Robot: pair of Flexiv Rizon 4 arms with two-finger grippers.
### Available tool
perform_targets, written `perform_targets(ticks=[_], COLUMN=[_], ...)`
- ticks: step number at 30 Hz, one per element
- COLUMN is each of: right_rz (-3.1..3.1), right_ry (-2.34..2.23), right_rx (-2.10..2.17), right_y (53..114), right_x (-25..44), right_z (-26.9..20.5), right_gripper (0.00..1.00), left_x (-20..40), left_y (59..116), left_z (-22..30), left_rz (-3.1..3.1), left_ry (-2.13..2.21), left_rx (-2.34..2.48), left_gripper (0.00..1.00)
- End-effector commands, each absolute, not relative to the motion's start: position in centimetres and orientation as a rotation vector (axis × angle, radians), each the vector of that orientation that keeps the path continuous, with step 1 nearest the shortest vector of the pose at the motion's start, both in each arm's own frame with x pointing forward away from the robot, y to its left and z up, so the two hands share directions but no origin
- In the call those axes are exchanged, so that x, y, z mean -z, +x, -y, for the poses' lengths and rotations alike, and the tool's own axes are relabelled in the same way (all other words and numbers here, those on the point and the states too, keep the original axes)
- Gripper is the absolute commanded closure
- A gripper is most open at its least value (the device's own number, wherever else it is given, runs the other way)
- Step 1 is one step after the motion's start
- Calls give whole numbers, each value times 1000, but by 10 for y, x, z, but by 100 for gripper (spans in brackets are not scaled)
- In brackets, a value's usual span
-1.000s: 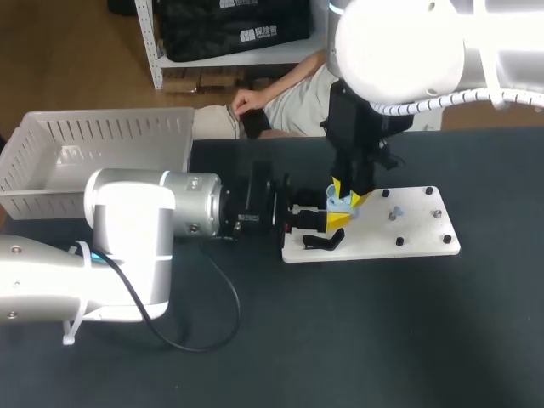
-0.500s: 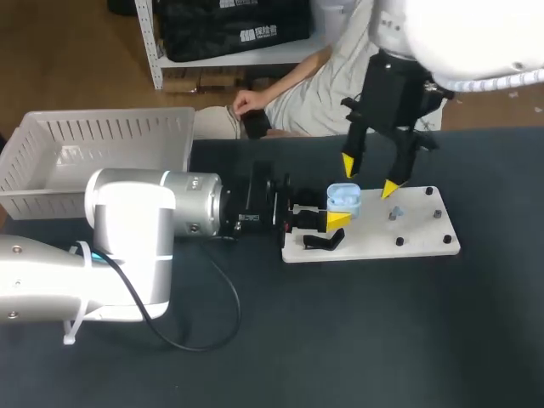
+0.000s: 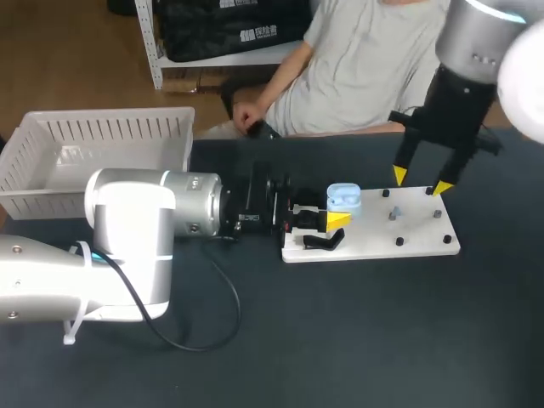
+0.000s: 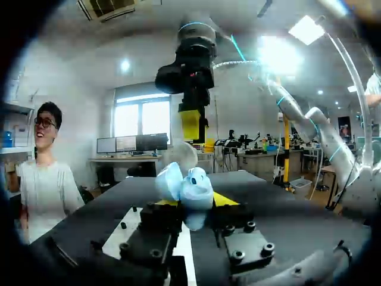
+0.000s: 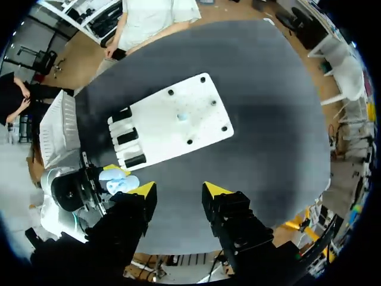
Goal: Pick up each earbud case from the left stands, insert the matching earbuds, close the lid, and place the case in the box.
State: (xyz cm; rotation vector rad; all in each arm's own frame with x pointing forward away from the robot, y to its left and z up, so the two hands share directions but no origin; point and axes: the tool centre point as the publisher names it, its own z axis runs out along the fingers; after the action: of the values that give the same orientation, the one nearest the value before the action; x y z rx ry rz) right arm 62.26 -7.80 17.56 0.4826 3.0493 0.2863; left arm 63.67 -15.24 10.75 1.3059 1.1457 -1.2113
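Observation:
A pale blue earbud case [image 3: 343,197] sits at the left end of the white board [image 3: 399,231], and its lid looks raised. My left gripper [image 3: 333,212] comes in level from the left and is shut on the case. In the left wrist view the case [image 4: 187,186] fills the gap between that gripper's [image 4: 190,202] yellow tips. A small pale earbud [image 3: 393,212] lies on the board right of the case. My right gripper [image 3: 419,181] hangs open and empty above the board's far right part. From the right wrist view the case [image 5: 119,182] and board [image 5: 196,128] lie far below the right gripper [image 5: 178,189].
A white slatted basket [image 3: 93,136] stands at the table's back left. Black stands [image 3: 323,242] sit on the board's left end, and small black pegs [image 3: 399,241] dot its right half. Dark table surface [image 3: 382,323] stretches in front of the board.
My right gripper has left the case, opened, risen and swung away to the right. The left gripper has kept still with the case in it.

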Motion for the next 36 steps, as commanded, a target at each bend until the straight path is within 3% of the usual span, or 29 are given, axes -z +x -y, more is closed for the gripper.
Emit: perform_targets(ticks=[1,14,36], right_rz=[-3016,-3037,-3124], right_ry=[127,-119,48], right_rx=[-316,-242,-272], right_y=[631,665,693], right_x=[-156,-95,-51], right_z=[83,80,80], right_gripper=[52,54,61], left_x=[-107,-107,-107], left_y=[636,636,636], left_z=[153,153,153], left_rz=[-1145,-1145,-1145], left_ry=[1303,1303,1303], left_rx=[1207,1207,1207], left_gripper=[100,100,100])
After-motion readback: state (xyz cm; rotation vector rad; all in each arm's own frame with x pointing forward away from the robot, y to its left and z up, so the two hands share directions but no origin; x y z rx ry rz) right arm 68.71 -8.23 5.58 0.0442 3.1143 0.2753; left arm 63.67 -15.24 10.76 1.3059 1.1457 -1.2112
